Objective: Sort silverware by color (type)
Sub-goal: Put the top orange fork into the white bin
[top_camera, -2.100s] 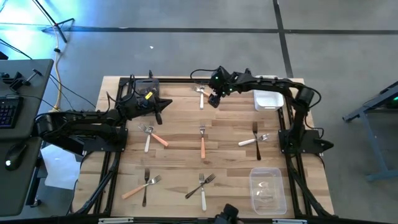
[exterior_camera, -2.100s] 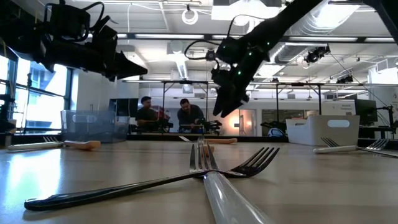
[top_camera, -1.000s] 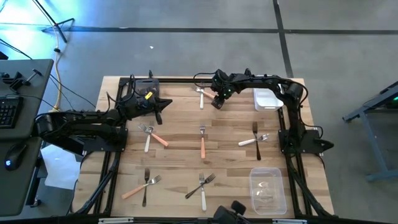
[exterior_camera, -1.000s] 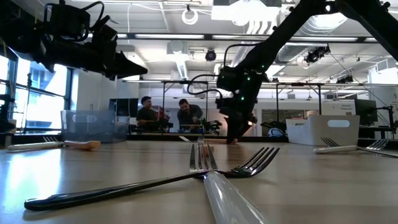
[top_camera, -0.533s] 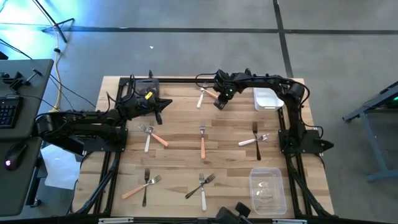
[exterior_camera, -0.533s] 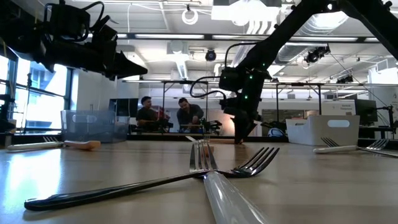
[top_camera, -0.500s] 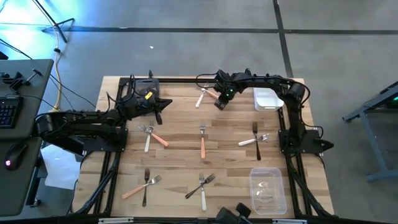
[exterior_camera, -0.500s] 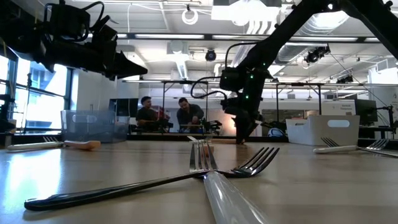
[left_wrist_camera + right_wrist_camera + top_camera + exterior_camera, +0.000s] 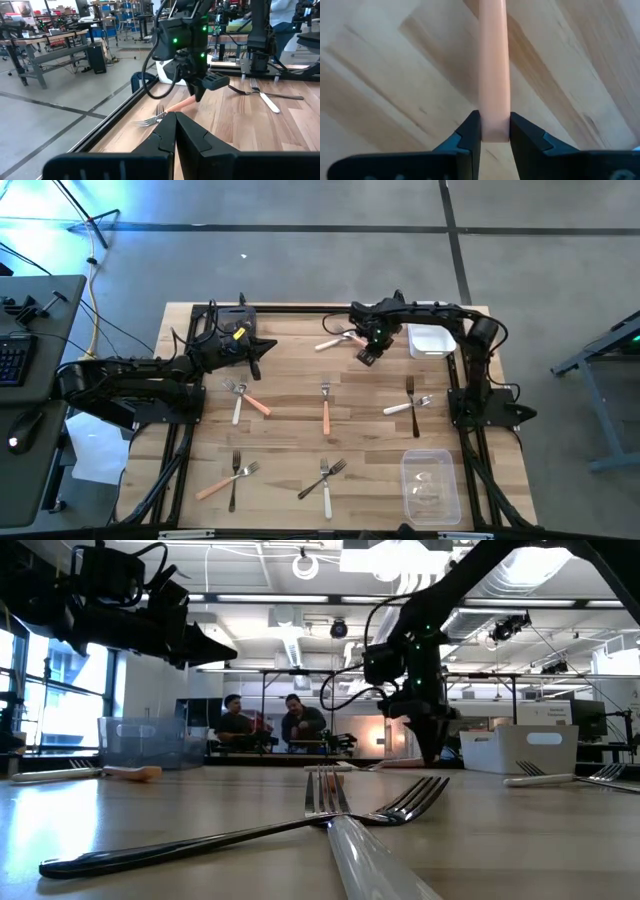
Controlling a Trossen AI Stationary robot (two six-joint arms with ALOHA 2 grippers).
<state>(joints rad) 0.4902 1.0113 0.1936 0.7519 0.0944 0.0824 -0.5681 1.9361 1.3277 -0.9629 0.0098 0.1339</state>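
Near the table's far edge lies a fork with a salmon handle [image 9: 340, 339], its tines [image 9: 149, 120] toward the left. My right gripper [image 9: 368, 352] is over its handle end and shut on it. Held level above the far left of the table, my left gripper [image 9: 262, 350] is shut with nothing in it. Other forks with salmon, white or dark handles lie in crossed pairs on the table [image 9: 245, 402] [image 9: 410, 402] [image 9: 232, 476] [image 9: 326, 476], and a single salmon one [image 9: 326, 412] lies mid-table. My right gripper pinches the free end of the fork's salmon handle [image 9: 495, 127] between its two fingers [image 9: 470, 132]. It comes from above, pointing down, fingers across the handle. The handle end is raised [image 9: 186, 102] and the fork slopes down to its tines; whether they touch the wood, I cannot tell.
A white bin [image 9: 430, 340] stands at the far right, just beyond my right gripper. A clear bin [image 9: 431, 486] sits at the near right. In the low view a grey-clear bin [image 9: 140, 742] shows at the left. People stand in the room behind.
My right gripper has come down and gone toward the table's right edge, drawing the salmon fork's handle end with it. The white-handled fork crossed with it, which lay pointing far to near, has swung round and now lies nearly left to right, tines on the right.
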